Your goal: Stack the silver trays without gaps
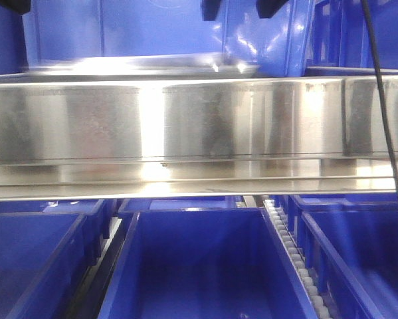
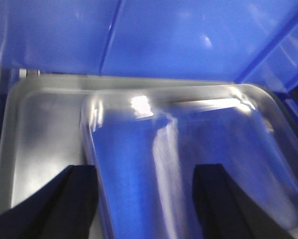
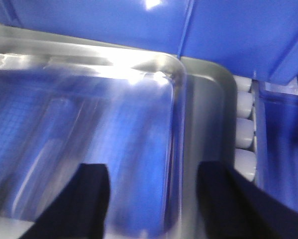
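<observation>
- The upper tray (image 2: 188,164) lay inside the lower tray (image 2: 44,139) but not square to it. The lower one's floor and rim showed past it in both wrist views, so by my judgement the pair was not yet nested flush.
- The left fingers (image 2: 79,199) stood wide apart over the upper tray's near-left edge, pinching nothing.
- The right fingers (image 3: 91,199) were likewise spread, straddling its other edge. That placing looked suited to nudging or pressing the tray level from both ends.
- Blur smeared the upper tray in both wrist views. Whether its rim met the lower rim could not be told, though it probably rode a little high.
- From the front, a steel band (image 1: 199,119) hid nearly everything, leaving only a sliver of tray rim above it.
- Blue crates (image 1: 199,266) surrounded the pair, and white rollers (image 3: 242,124) ran just beside the lower tray's rim.
</observation>
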Motion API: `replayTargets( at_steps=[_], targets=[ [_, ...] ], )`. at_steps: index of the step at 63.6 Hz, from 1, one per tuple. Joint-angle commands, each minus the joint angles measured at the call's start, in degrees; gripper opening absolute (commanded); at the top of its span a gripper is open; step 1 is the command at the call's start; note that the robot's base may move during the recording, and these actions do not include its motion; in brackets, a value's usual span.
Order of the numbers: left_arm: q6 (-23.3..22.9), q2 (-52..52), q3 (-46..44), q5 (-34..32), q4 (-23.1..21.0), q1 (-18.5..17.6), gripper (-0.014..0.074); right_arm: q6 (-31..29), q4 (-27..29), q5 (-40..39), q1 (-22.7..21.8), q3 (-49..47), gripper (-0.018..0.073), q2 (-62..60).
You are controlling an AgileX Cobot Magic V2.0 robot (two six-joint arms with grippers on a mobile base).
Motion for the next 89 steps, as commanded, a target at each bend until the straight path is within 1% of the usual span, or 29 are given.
replayTargets(
  at_steps=[1, 4, 7, 14, 16, 20, 28, 31, 38, 40, 46, 50, 58, 61, 64, 70, 77, 89],
  targets=[
    [-0.3, -0.7, -0.6, 0.3, -0.5, -0.3, 0.0334, 0.1, -0.8, 0.0, 0.1, -0.4, 0.0207, -0.2],
    [-0.3, -0.8, -0.6, 0.3, -0.5, -0.3, 0.0304, 0.1, -0.8, 0.1, 0.1, -0.5, 0.0156, -0.2],
    [-0.3, -0.9, -0.6, 0.3, -0.5, -0.3, 0.0251, 0.1, -0.8, 0.1, 0.1, -0.5, 0.0106, -0.6],
    [-0.3, -1.8, -0.6, 0.3, -0.5, -0.3, 0.001, 0.1, -0.8, 0.1, 0.1, -0.5, -0.0039, -1.7],
    [0.0, -2.4, -0.6, 0.3, -0.5, -0.3, -0.0038, 0.1, -0.8, 0.1, 0.1, -0.5, -0.0079, -2.3],
    [1.6, -3.5, -0.6, 0.1, -0.5, -0.3, 0.0, 0.1, -1.1, 0.0, 0.1, -0.5, -0.0078, -3.4],
    [4.9, -7.1, -0.6, -2.0, -0.5, -0.3, 0.0004, 0.1, -3.0, -1.4, 0.1, -0.5, -0.0078, -6.1],
    [5.8, -8.6, -0.2, -4.0, -0.5, -0.4, 0.0004, 0.1, -4.3, -2.0, 0.1, -0.5, -0.0078, -7.0],
    [7.9, -12.8, 1.9, -9.6, -0.4, -1.2, 0.0004, 0.1, -5.1, -3.2, 0.1, -0.5, -0.0078, -8.0],
    [9.2, -13.8, 2.6, -10.9, -0.4, -1.7, 0.0004, 0.1, -5.1, -3.2, 0.1, -0.5, -0.0078, -8.0],
    [17.2, -17.5, 5.1, -13.8, -0.4, -4.1, 0.0004, 0.1, -5.1, -3.4, 0.1, -0.5, -0.0078, -8.0],
    [20.1, -20.5, 7.9, -16.1, -0.4, -6.1, 0.0004, 0.1, -5.1, -3.8, 0.1, -0.5, -0.0078, -8.0],
    [20.2, -25.7, 13.8, -20.6, -0.5, -9.1, 0.0004, 0.1, -5.1, -6.1, 0.1, -0.5, -0.0078, -8.0],
    [20.2, -27.3, 15.5, -21.6, -1.0, -9.9, 0.0004, 0.1, -5.1, -7.2, 0.1, -0.5, -0.0078, -8.0],
    [20.2, -29.5, 17.5, -22.6, -2.5, -10.4, 0.0004, 0.1, -5.1, -8.2, 0.1, -0.5, -0.0078, -8.0],
    [20.2, -32.9, 19.8, -22.7, -4.8, -10.7, 0.0004, 0.1, -5.1, -10.4, 0.1, -0.5, -0.0078, -8.0],
    [20.2, -36.3, 21.7, -22.7, -4.8, -10.7, 0.0004, 0.1, -5.1, -14.1, 0.1, -0.5, -0.0078, -8.0],
    [20.2, -40.1, 21.8, -23.7, -4.8, -10.7, 0.0004, 0.1, -5.1, -20.6, 0.1, -0.5, -0.0078, -8.0]
  ],
)
